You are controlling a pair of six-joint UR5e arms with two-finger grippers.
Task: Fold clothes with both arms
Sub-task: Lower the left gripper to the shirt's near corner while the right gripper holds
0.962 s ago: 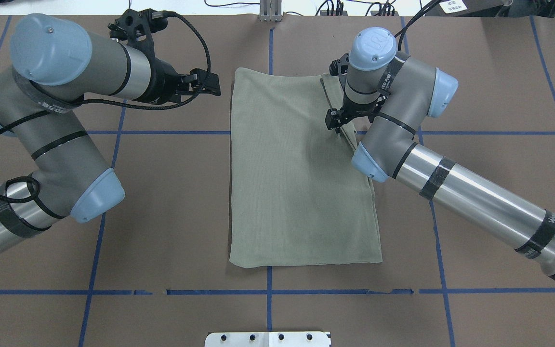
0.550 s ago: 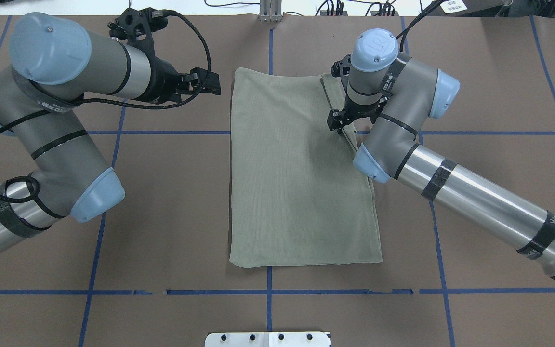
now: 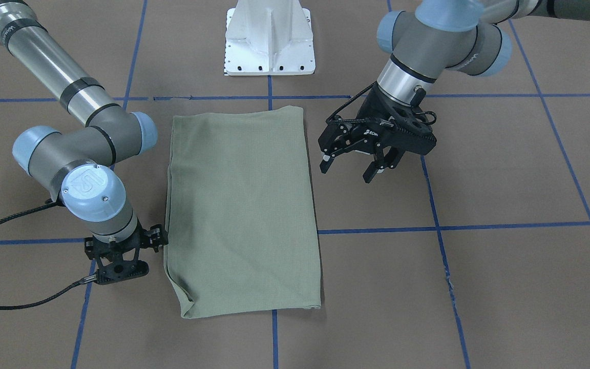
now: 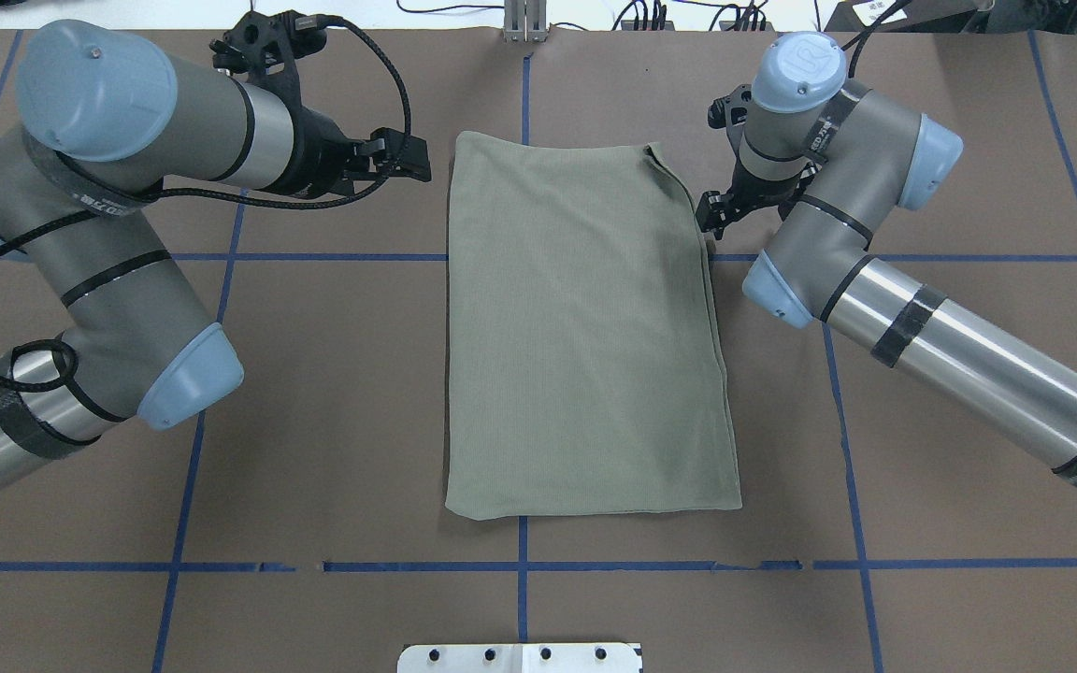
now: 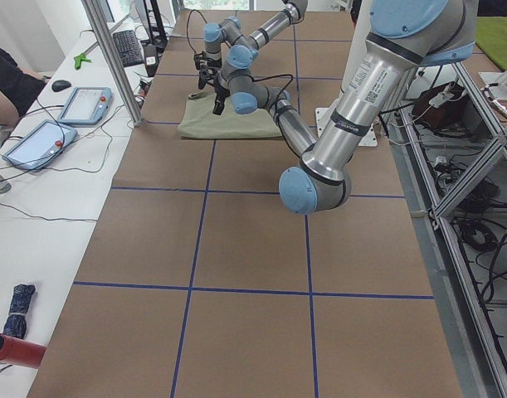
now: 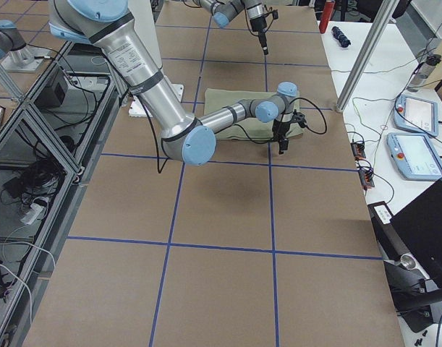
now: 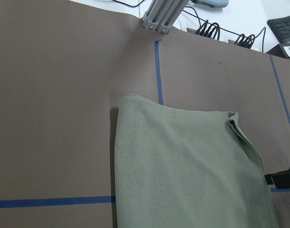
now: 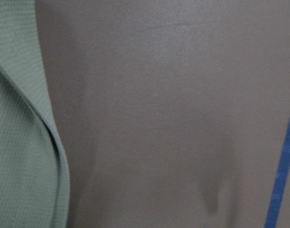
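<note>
**Exterior front-facing:** The sage-green knit shirt [image 3: 241,205], folded to a rectangle, lies flat at the middle of the brown-papered table [image 3: 505,169]. The black left gripper [image 3: 347,171] is spread and empty, just beside it. The black right gripper [image 3: 121,256] sits at the opposite edge, also open and empty.

**Overhead exterior:** Likely fault: the right gripper could snag the loose layered corner [image 4: 658,159] when it moves and open the fold.

**Left wrist-mounted:** That corner appears slightly raised.

**Right wrist-mounted:** The picture is blurred and shows no fingers.

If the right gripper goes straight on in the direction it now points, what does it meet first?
The right gripper points down, so most likely the bare brown table cover, just beside the green shirt's edge; the margin looks small.
</note>
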